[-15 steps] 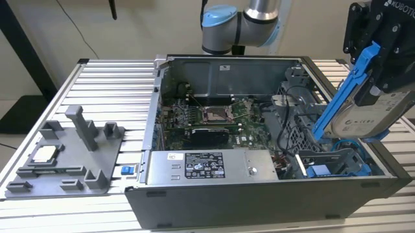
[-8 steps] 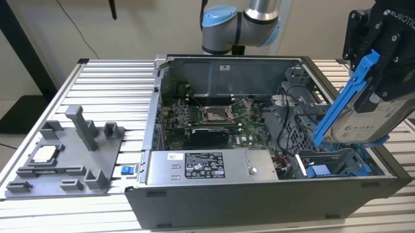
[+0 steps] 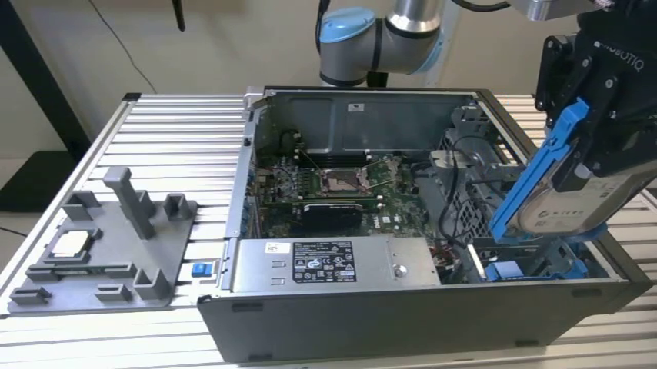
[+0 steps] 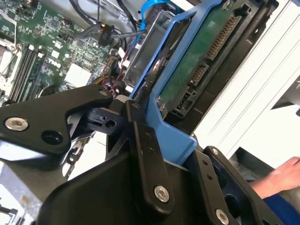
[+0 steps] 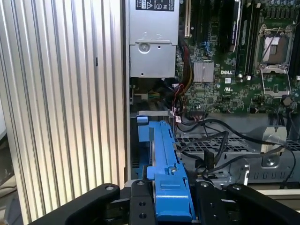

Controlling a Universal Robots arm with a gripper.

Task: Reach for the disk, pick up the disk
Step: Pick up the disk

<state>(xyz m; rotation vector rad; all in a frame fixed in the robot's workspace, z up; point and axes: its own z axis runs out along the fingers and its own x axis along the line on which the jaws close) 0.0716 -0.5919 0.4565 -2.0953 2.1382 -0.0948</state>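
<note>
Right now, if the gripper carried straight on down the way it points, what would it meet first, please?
Probably the grey metal drive cage with its black cables, inside the open grey computer case. The black gripper is shut on the silver-grey disk in its blue plastic bracket, raised and tilted above that corner; the depth is unclear.

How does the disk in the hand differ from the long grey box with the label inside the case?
The disk is framed by a bright blue bracket; the long grey box is bare metal. The disk stands tilted, nearly on edge, lifted above the case in the hand; the grey box lies seated along the case's near wall. In the exterior view the disk looks smaller than the box. Both are grey, rectangular and carry a printed label.
</note>
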